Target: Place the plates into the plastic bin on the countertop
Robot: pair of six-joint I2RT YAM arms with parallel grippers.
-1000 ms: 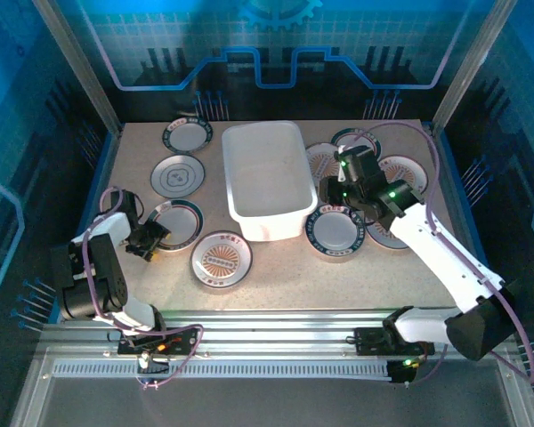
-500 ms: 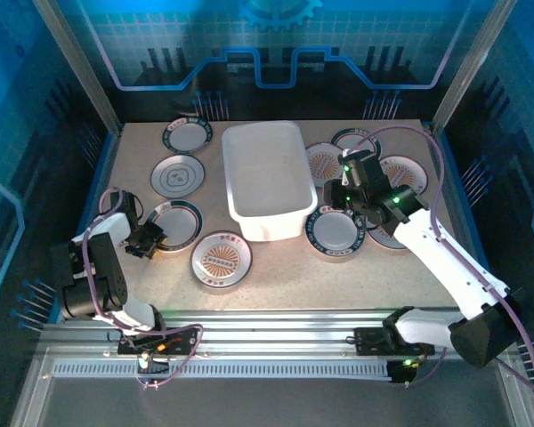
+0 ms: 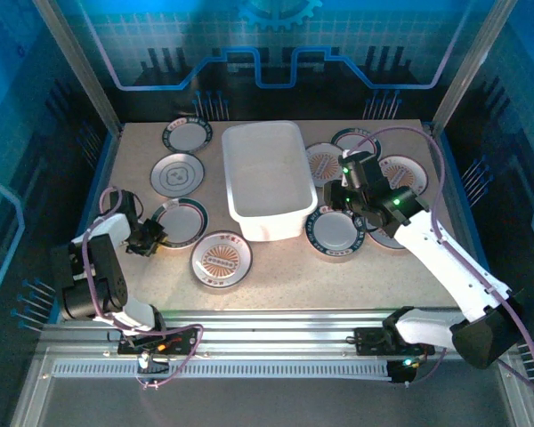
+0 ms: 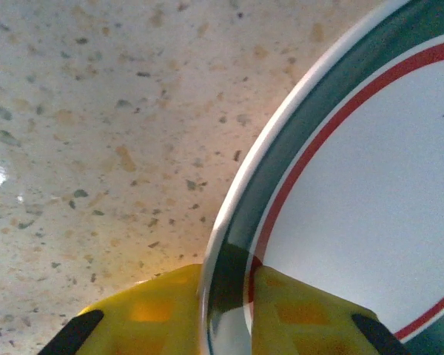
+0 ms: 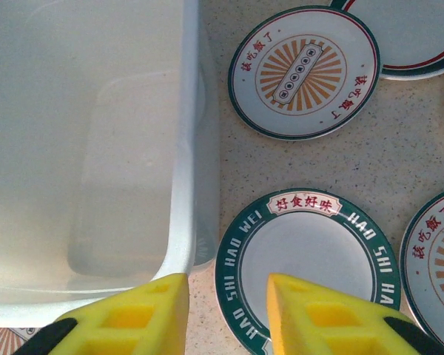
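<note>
**A:** Starting at our left claw (image 4: 226, 277), what do we hold?

**B:** Its yellow pads press on either side of the rim of a green-rimmed plate (image 4: 355, 185). We have that plate pinched by its edge, and the rest of it spreads ahead and to the right of the claw. It still rests on the countertop (image 4: 96, 111).

**A:** And around that claw?

**B:** Well ahead of it lie a grey-ringed plate (image 3: 177, 174) and, farther still, a dark-rimmed plate (image 3: 188, 135). To its right, a sunburst plate (image 3: 221, 258) lies flat.

**A:** Where is the plastic bin (image 3: 267, 229)?

**B:** Between our two claws, lengthwise on the countertop. Its near right corner sits under the right claw (image 5: 228, 296).

**A:** And how does that claw stand?

**B:** We see its fingers parted, with nothing between them. One finger hangs over the bin's corner, the other over a lettered plate (image 5: 307, 259) lying just beside the bin wall. Ahead of the claw lies a second sunburst plate (image 5: 303, 72), and more plates lie to its right.
</note>
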